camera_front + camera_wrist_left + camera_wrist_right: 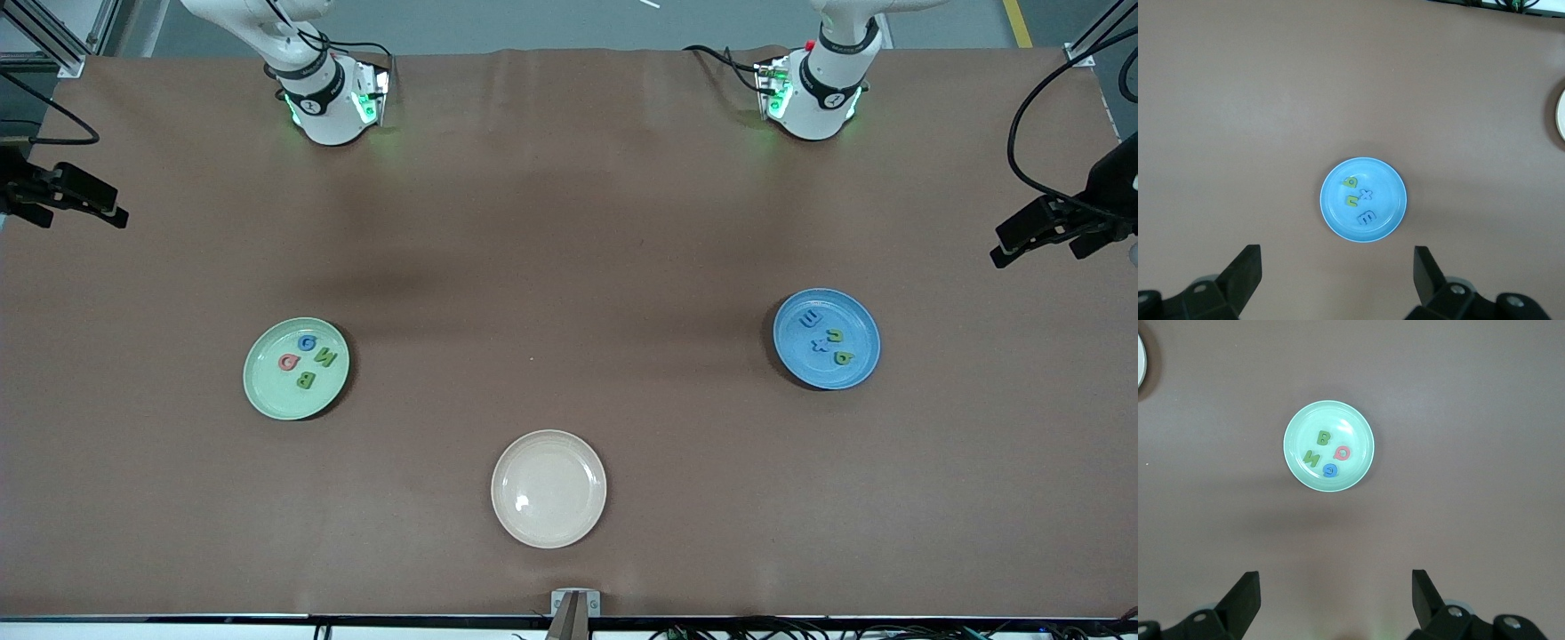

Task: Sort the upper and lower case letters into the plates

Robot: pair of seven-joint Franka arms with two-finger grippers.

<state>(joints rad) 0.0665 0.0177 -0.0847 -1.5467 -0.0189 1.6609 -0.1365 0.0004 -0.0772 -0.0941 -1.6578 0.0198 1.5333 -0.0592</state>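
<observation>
Nearest the tabletop (569,222)'s camera edge sits an empty cream plate (548,488). Farther in, the green plate (296,368) and blue plate (826,338) each hold letters. Left end effector (1338,280) and right end effector (1336,600) hover, fingers apart.

Letters B, N, Q, G in green plate (1361,463) (blue plate's (1395,190) unclear)

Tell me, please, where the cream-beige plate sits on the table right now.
In the front view, the cream-beige plate sits nearer to the front camera than both other plates, roughly midway between the pale green plate and the blue plate.
</observation>
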